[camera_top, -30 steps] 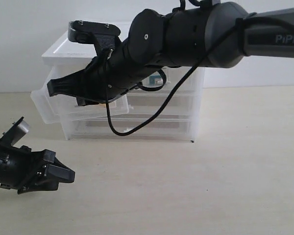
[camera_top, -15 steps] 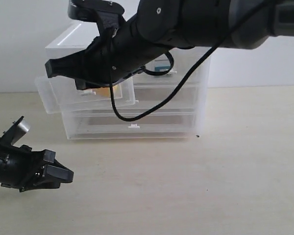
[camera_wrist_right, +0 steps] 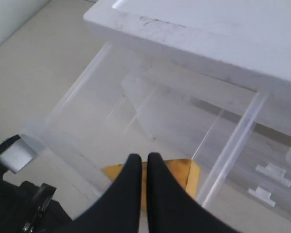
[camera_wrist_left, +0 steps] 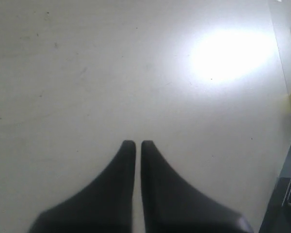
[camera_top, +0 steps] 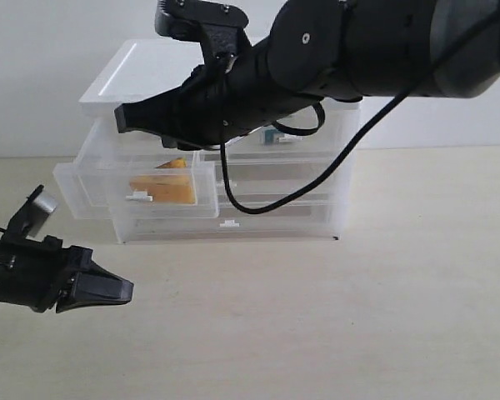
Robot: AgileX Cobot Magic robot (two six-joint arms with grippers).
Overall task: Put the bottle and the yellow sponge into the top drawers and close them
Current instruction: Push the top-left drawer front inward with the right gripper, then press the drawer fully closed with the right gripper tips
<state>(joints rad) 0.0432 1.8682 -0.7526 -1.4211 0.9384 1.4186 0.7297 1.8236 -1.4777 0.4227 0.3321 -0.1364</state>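
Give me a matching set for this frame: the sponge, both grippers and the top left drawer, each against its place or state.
1 sponge
2 left gripper
3 right gripper
4 top left drawer

A pulled out
B shut, above the open drawer
C shut, low over the table
D lying inside the drawer

Pairs: 1-D, 2-C, 3-B, 4-A

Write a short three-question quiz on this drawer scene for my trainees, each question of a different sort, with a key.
1. True or false: the yellow sponge lies inside the pulled-out top drawer.
2. The left gripper is: A) low over the table, holding nothing; B) gripping the sponge; C) inside the drawer.
3. Fill in: the right gripper hovers above the open drawer with its fingers ____.

Key: 1 true; 2 A; 3 shut.
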